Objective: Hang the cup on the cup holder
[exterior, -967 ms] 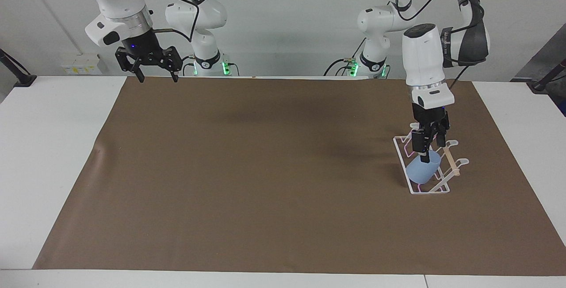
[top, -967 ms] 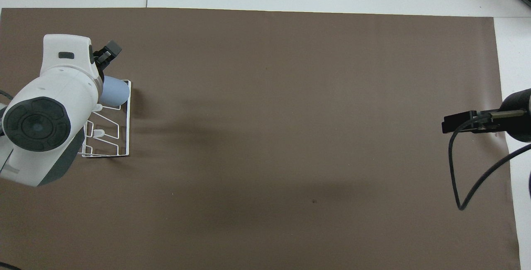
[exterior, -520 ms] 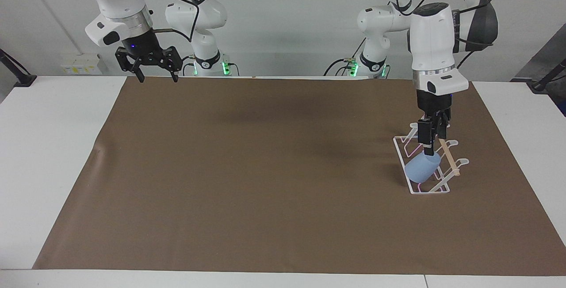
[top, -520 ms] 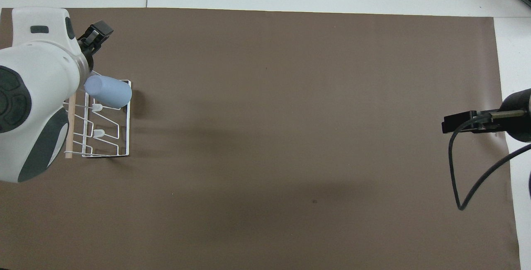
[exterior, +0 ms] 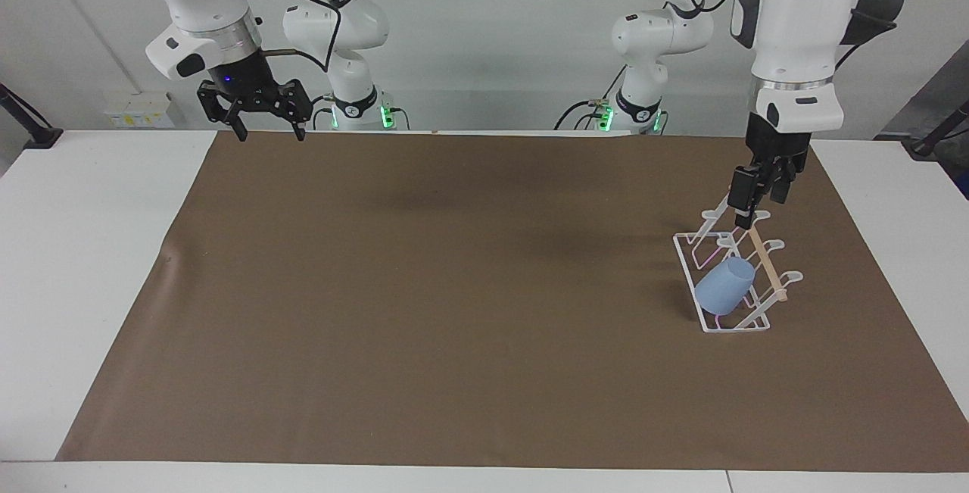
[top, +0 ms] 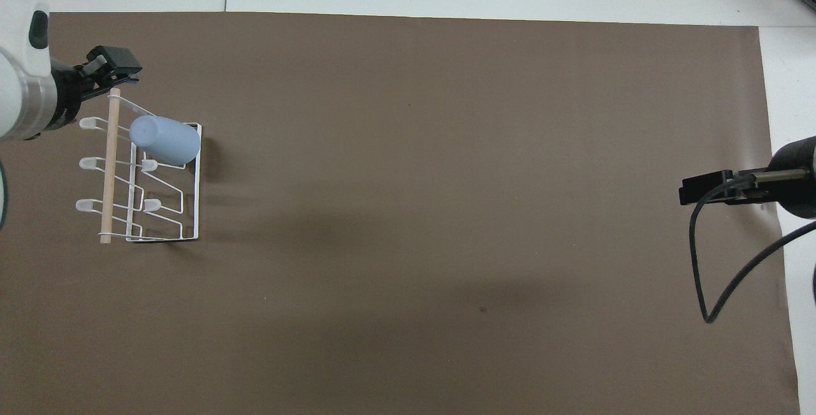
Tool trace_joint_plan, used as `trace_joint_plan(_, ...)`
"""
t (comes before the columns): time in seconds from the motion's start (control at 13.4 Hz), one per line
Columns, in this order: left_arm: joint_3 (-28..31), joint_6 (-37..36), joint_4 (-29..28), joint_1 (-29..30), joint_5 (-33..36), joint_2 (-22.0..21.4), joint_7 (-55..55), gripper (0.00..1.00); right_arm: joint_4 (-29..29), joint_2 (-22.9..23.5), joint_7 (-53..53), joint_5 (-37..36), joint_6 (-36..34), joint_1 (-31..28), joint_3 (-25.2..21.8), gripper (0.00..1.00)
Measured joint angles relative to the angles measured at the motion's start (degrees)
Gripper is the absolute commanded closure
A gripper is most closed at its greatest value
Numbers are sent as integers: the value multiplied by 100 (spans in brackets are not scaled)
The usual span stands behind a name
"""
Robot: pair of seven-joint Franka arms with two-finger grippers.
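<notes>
Cup hangs tilted on the cup holder, slipped over a peg at the end of the rack farthest from the robots, toward the left arm's end of the worktop. In the overhead view it sits at about ten o'clock from the brown mat's middle. Left claw is up in the air over the rack's farther end, fingers apart, holding nothing, clear of the cup. Right claw waits over the mat's edge at the right arm's end, fingers spread, empty.
</notes>
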Motion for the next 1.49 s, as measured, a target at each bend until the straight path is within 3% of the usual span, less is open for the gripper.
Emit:
trace_joint_plan(0.52, 41, -1430, 18, 426, -375, -123, 3421, 0, 0, 0, 0, 0, 0, 0, 0, 0)
trace_joint_plan(0.97, -48, -2543, 895, 434, -640, -73, 3744, 0, 0, 0, 0, 0, 0, 0, 0, 0)
trace_joint_plan(1.49, 38, -2603, 1242, 530, -1085, 53, 3745, 0, 0, 0, 0, 0, 0, 0, 0, 0)
